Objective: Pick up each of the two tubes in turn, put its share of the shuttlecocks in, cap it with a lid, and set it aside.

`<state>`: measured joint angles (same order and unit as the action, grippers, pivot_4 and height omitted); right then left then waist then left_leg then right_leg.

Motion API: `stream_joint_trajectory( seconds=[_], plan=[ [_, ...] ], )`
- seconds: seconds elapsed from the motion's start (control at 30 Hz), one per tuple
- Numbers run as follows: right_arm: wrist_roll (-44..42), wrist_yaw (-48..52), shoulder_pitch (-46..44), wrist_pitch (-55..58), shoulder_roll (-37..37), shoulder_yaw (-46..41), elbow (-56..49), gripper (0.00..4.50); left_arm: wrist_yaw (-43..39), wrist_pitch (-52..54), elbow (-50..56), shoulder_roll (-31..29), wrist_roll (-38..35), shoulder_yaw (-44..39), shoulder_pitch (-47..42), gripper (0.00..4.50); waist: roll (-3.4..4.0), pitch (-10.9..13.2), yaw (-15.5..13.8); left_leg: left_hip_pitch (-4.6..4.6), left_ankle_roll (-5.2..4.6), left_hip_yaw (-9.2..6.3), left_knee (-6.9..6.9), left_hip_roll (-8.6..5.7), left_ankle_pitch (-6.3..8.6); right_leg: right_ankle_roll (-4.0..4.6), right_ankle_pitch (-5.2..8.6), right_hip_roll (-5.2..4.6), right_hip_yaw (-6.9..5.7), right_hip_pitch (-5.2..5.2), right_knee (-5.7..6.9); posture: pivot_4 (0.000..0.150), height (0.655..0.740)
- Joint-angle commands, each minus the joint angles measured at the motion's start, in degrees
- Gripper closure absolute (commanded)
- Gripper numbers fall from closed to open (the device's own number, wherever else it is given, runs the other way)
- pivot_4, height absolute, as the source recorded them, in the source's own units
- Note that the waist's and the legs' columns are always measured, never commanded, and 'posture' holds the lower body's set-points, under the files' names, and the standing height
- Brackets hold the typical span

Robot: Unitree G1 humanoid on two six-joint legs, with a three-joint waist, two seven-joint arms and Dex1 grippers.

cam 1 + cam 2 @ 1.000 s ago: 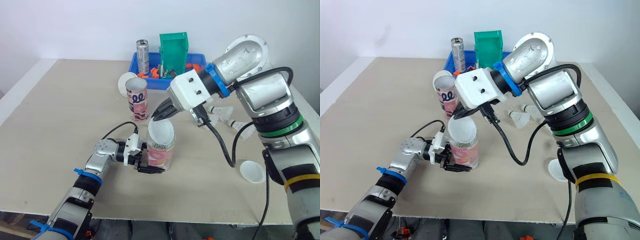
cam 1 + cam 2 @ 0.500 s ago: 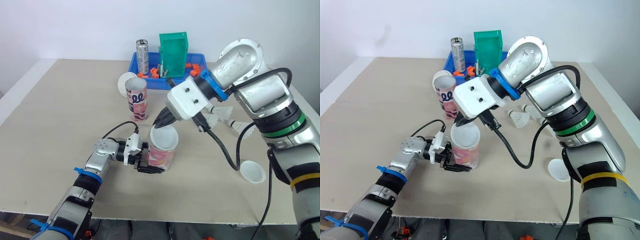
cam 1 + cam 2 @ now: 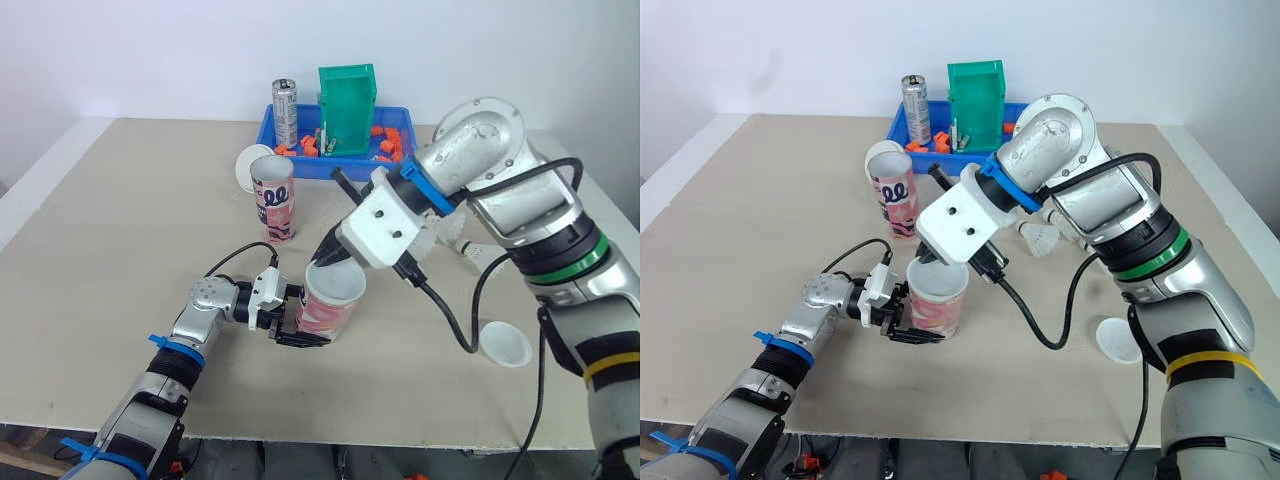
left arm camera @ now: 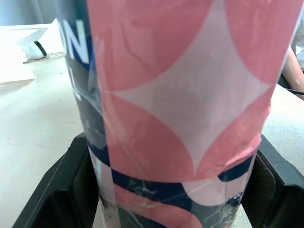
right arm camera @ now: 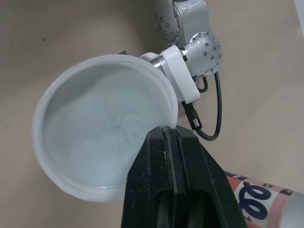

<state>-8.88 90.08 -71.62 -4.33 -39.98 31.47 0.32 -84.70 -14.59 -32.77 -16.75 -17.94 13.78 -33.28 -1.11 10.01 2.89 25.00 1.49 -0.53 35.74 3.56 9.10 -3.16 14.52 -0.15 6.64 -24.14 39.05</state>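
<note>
The pink, navy and white patterned cardboard tube (image 3: 322, 312) stands on the table at the frame's centre, its lower part clamped between the left gripper's (image 3: 298, 334) black fingers. The white round plastic lid (image 5: 102, 128) lies over its mouth, with the right gripper's (image 5: 175, 138) fingers pinched together on the rim.

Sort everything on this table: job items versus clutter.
Job: pink tube in the left gripper, white lid under the right gripper, second tube, shuttlecocks, loose lid.
Lying about: blue tray, metal can, green bin.
</note>
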Motion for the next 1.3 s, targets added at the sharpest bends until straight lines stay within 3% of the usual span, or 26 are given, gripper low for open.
stream_joint_trajectory(
  seconds=[0.03, 0.5, 0.83, 1.07, 1.17, 1.3],
  plan=[
    [1.3, 2.3, -0.1, -1.3, 0.3, -1.7, -0.2, 4.47, 0.9, 1.2, -2.3, -1.9, 3.0, 0.1, 1.2, 0.88, 0.00, 0.0, 0.0, 0.00, 0.00, 0.00, 0.00, 0.00, 0.00, 0.00, 0.00, 0.00, 0.00, 0.00, 0.00, 0.150, 0.7362],
    [0.8, 2.4, -3.0, -0.9, 0.7, -3.6, 1.5, 4.47, 0.9, 1.5, -2.2, -1.9, 3.0, 0.0, 1.1, 0.88, 0.00, 0.0, 0.0, 0.01, 0.00, 0.00, 0.00, 0.00, 0.00, 0.01, 0.00, 0.00, 0.00, -0.01, 0.00, 0.150, 0.7362],
    [-1.6, 2.4, -1.6, -2.1, -3.3, 0.0, -1.7, 4.47, 1.0, 1.7, -2.2, -2.1, 2.9, -0.2, 1.0, 0.88, 0.00, 0.0, 0.0, 0.02, 0.00, 0.00, -0.02, 0.00, 0.00, 0.02, 0.01, -0.01, 0.00, -0.03, 0.00, 0.150, 0.7362],
    [0.9, 2.4, -0.6, -5.0, -2.1, 1.3, -1.3, 4.47, 1.1, 1.8, -2.1, -2.2, 2.8, -0.3, 1.1, 0.88, 0.00, 0.0, 0.0, 0.01, 0.00, 0.00, -0.04, 0.00, 0.00, 0.02, 0.01, -0.01, 0.00, -0.04, 0.00, 0.150, 0.7362],
    [1.5, 2.4, 1.0, -4.8, -0.6, 1.6, -1.1, 3.57, 1.3, 1.9, -1.9, -2.2, 2.8, -0.4, 1.2, 0.88, 0.00, 0.0, 0.0, 0.01, 0.00, 0.00, -0.04, 0.00, 0.00, 0.03, 0.01, 0.00, 0.00, -0.04, 0.00, 0.150, 0.7362],
    [2.9, 2.0, 2.8, -3.5, 2.0, 1.0, -0.8, 1.68, 1.4, 2.1, -1.3, -2.2, 2.7, -0.4, 1.6, 0.88, 0.00, 0.0, 0.0, 0.00, 0.00, 0.01, -0.03, 0.00, 0.00, 0.02, 0.01, -0.01, 0.00, -0.01, 0.00, 0.150, 0.7362]
  ],
)
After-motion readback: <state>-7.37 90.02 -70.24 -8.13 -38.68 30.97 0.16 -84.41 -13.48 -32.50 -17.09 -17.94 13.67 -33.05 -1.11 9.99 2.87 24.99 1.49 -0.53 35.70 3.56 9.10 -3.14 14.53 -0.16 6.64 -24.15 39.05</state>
